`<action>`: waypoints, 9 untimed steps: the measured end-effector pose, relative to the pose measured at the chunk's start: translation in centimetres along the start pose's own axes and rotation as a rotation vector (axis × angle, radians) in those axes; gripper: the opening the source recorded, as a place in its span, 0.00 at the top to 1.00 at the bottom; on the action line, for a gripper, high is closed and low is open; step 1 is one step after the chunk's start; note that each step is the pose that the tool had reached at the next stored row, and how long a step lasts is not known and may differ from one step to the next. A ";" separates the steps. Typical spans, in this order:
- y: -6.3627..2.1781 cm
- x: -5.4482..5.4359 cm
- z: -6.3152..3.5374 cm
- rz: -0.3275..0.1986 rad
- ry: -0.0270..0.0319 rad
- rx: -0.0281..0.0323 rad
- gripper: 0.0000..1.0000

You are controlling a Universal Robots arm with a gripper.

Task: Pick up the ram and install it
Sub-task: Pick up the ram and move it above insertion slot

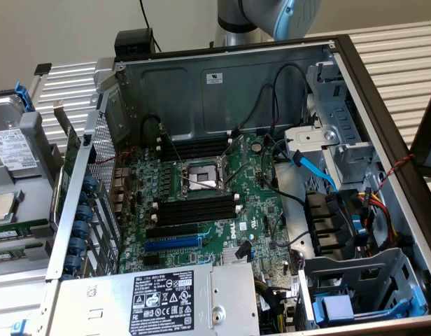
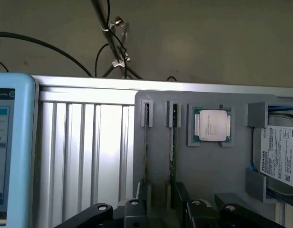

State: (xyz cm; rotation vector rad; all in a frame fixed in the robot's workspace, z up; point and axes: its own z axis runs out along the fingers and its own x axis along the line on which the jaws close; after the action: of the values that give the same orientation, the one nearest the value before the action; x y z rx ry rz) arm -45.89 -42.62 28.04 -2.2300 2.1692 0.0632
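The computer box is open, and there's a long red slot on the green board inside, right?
Not quite: the long slot is blue, not red, as the exterior view shows. The computer box is open, and the slot lies on the green board.

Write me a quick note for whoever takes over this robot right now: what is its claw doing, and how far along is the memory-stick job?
Gripper: open, holding nothing, poised over the grey parts tray.
Ram: standing on edge in its tray slot, one end at the open jaws, not yet lifted.
Motherboard slots: black and apparently empty.
Done: nothing that shows.
Left: both the pick-up and the install.
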 end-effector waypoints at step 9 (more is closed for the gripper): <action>-0.01 0.1 1.63 0.000 -0.0001 0.0001 0.64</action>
State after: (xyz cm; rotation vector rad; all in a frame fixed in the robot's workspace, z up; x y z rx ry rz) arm -45.89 -42.65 26.41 -2.2299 2.1692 0.0632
